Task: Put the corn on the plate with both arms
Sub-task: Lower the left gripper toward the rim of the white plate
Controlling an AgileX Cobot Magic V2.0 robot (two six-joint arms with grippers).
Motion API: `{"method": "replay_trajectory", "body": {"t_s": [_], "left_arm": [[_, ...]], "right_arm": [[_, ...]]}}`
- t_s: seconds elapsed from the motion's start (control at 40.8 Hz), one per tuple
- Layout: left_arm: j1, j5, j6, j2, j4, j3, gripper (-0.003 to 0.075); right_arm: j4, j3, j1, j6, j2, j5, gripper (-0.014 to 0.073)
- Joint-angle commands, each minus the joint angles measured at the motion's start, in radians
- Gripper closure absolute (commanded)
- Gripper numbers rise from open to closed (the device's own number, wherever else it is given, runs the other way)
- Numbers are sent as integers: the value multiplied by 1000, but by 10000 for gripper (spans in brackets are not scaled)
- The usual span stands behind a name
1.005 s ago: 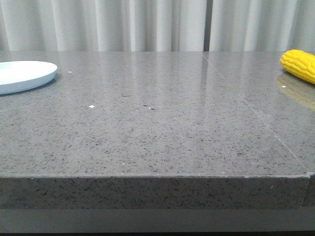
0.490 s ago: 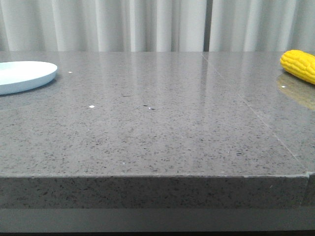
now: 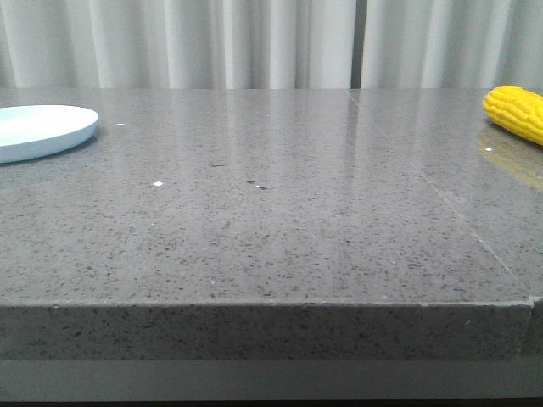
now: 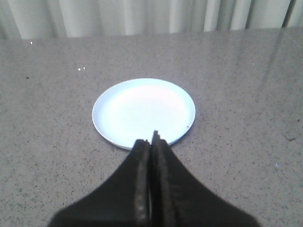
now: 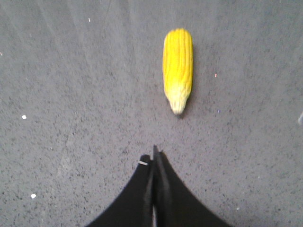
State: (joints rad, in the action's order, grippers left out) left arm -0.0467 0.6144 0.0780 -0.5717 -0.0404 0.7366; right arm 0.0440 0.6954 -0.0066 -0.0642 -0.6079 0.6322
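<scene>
The yellow corn (image 3: 516,112) lies on the grey table at the far right edge of the front view, cut off by the frame. In the right wrist view the corn (image 5: 177,67) lies flat with its paler tip toward my right gripper (image 5: 153,155), which is shut, empty and a short way off it. The pale blue-white plate (image 3: 38,131) sits at the far left, empty. In the left wrist view the plate (image 4: 143,111) lies just beyond my left gripper (image 4: 149,140), which is shut and empty, its tips over the plate's near rim. Neither gripper shows in the front view.
The grey speckled stone table (image 3: 271,220) has a seam (image 3: 424,178) running back to front on its right part and a front edge (image 3: 263,303) close to the camera. White curtains (image 3: 254,42) hang behind the table.
</scene>
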Motion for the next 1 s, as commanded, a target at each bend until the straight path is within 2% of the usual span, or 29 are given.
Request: {"method": "replay_trajectory", "body": {"t_s": [0.0,0.172,0.245,0.319,0.417,0.466,0.539,0.662,0.858,0.98], "left_arm": [[-7,-67,0,-45,-10,29,741],[-7,-60,0,-96,5,29,729],[-7,-53,0,-112,23,29,664],[-7,-51,0,-127,40,29,547],[-7,-53,0,-140,34,29,343],[-7,-53,0,-144,34,29,259],[-7,-53,0,-154,34,29,197],[-7,-43,0,-182,40,32,196],[-7,109,0,-289,63,127,196],[-7,143,0,-390,100,199,196]], "right_arm": [[1,25,-5,9,-46,-55,661],[1,25,-5,31,-96,-55,645],[1,25,-5,55,-108,-54,573],[1,25,-5,59,-111,-54,433],[1,25,-5,59,-111,-55,158],[1,25,-5,59,-111,-56,70],[1,25,-5,59,-111,-57,-26],[2,25,-5,58,-111,-58,-42],[2,25,-5,58,-111,-58,-42],[2,25,-5,58,-111,-58,-42]]}}
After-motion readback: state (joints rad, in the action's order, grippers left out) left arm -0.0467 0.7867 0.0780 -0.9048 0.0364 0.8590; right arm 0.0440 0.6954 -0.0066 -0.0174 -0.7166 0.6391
